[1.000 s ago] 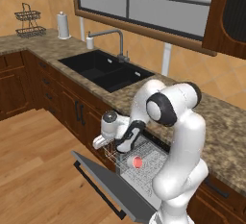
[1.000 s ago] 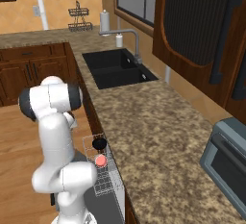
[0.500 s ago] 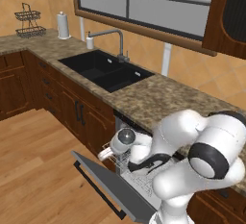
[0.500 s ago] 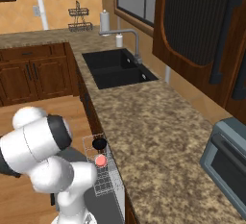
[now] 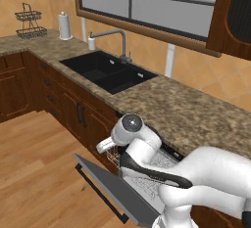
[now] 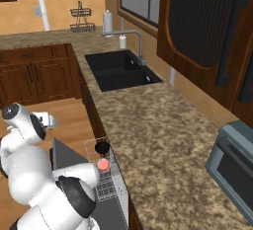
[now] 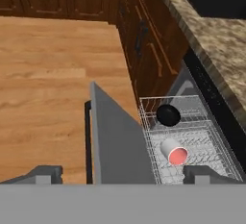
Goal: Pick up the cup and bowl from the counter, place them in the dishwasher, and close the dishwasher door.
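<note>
Kitchen floor side | dishwasher door (image 7: 117, 143) half-open, stiff hinged panel, push near bar handle (image 7: 88, 141) | gripper (image 7: 120, 174) spread, empty

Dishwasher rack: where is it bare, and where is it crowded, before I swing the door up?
In the hand view the bowl sits at the far end of the white wire rack, the cup lies on its side nearer the middle. Bare wire runs beside both toward the counter. Tightest is the strip between them and the dishwasher door.
</note>
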Robot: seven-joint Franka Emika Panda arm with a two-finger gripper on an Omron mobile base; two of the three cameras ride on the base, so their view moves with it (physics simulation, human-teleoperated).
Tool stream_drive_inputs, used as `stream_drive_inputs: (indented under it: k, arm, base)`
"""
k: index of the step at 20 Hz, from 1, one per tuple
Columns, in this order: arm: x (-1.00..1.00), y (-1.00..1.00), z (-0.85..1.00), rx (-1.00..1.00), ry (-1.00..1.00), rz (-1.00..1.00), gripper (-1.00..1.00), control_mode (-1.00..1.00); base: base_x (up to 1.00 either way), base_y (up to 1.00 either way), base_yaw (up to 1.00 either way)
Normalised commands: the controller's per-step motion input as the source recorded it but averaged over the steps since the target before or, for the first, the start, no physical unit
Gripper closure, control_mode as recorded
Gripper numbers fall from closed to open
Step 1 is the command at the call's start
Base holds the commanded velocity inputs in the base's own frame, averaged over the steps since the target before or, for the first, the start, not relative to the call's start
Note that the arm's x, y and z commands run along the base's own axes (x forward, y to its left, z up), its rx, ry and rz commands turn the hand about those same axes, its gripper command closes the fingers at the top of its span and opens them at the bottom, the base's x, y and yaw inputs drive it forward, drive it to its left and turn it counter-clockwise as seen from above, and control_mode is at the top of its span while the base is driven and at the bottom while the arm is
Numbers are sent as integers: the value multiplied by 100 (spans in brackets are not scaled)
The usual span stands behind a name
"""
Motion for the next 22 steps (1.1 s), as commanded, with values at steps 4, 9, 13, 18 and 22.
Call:
stream_drive_inputs:
  k: [4,9,13,18,22]
  arm:
    - [-26,24,21,-1,75,0,-100,-100]
    - [-45,62,-8,-22,50,0,-100,-100]
    - [-51,53,-5,-29,5,-7,-100,-100]
    - [-32,18,-47,-16,-7,-18,-100,-100]
    - [0,-1,-97,-2,-15,-7,-100,-100]
  base:
    - [0,0,0]
    - [0,0,0]
    - [0,0,0]
    - [0,0,0]
    - [0,0,0]
